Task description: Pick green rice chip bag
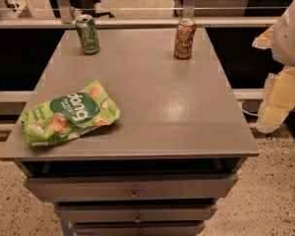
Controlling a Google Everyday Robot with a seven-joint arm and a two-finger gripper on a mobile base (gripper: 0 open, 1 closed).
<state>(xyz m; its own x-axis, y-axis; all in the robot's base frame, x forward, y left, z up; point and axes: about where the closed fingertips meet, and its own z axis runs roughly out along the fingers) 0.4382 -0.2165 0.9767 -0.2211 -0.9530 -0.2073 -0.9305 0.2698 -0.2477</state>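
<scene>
The green rice chip bag [69, 113] lies flat on the grey cabinet top [172, 102], near the front left corner. It is bright green and crinkly, with a dark-green oval, white lettering and pictured round chips. My gripper [278, 104] hangs at the right edge of the view, beside the cabinet's right side and off the top. It is far to the right of the bag and holds nothing that I can see.
A green drink can [87, 34] stands at the back left of the top and a brown-orange can [185, 38] at the back right. Drawers [132, 188] face me below the front edge. A rail [137, 22] runs behind the cabinet. Speckled floor lies on both sides.
</scene>
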